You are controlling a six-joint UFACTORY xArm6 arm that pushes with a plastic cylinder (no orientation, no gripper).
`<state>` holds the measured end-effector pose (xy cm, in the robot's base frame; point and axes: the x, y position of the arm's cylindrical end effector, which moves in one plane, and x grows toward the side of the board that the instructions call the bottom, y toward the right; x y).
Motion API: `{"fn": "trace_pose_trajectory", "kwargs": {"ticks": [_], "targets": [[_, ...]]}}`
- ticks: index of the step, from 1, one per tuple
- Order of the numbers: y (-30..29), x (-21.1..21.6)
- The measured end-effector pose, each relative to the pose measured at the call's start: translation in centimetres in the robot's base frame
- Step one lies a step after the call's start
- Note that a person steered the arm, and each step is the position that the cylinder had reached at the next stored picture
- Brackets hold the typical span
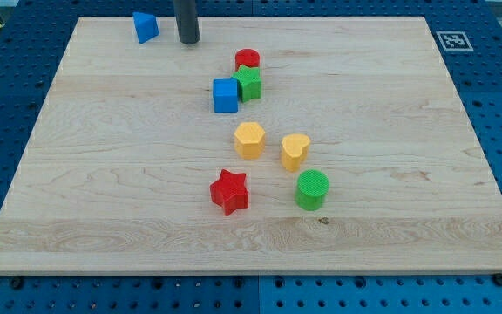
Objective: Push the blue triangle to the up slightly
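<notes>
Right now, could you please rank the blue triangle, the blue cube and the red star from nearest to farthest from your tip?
From my tip:
1. Blue triangle, just to the view's left, near the board's top edge.
2. Blue cube, lower and slightly right, mid-board.
3. Red star, far toward the view's bottom.

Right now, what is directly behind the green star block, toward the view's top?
A red cylinder stands behind the green star, touching or nearly so. Only its top and upper side show; the star covers its lower part.
</notes>
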<state>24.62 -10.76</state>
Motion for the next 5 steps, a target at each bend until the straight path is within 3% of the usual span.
{"fn": "trace_pose_trajectory", "kwargs": {"ticks": [5], "targets": [[-4.5, -0.5]]}}
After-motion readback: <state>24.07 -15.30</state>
